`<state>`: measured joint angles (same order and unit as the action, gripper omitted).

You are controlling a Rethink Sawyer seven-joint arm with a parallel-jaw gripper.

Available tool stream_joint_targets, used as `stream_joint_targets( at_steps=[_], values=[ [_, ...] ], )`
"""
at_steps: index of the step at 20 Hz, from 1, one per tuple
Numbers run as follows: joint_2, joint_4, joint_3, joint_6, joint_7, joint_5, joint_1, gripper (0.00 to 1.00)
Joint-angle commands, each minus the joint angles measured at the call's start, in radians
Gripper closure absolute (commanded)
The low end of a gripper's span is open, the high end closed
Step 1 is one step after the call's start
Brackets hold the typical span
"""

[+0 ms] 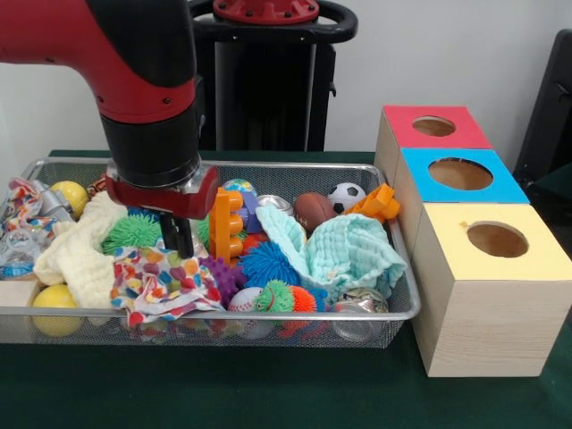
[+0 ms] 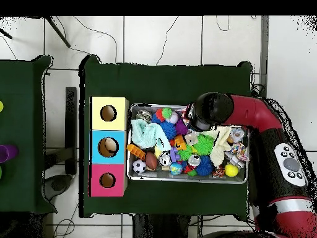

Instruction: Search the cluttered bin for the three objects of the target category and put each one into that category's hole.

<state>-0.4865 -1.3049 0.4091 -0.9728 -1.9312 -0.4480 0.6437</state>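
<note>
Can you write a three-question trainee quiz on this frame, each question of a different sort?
1. True or false: the gripper is low inside the wire mesh bin, just above the dotted cloth.
2. Multiple choice: in the front view, which box stands nearest the camera? A) red-topped box B) blue-topped box C) yellow-topped box
3. Fill in: the mint green cloth lies toward the end of the bin that is ____ the boxes.

Key: 1 true; 2 C; 3 nearest.
</note>
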Motion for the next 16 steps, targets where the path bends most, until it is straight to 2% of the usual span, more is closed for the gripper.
stream_joint_targets(
  at_steps=[1, 16],
  values=[
    [0.040, 0.078, -0.002, -0.193, 0.250, -0.073, -0.018, 1.00],
    [0.044, 0.130, 0.004, -0.276, 0.263, -0.071, -0.018, 1.00]
  ],
)
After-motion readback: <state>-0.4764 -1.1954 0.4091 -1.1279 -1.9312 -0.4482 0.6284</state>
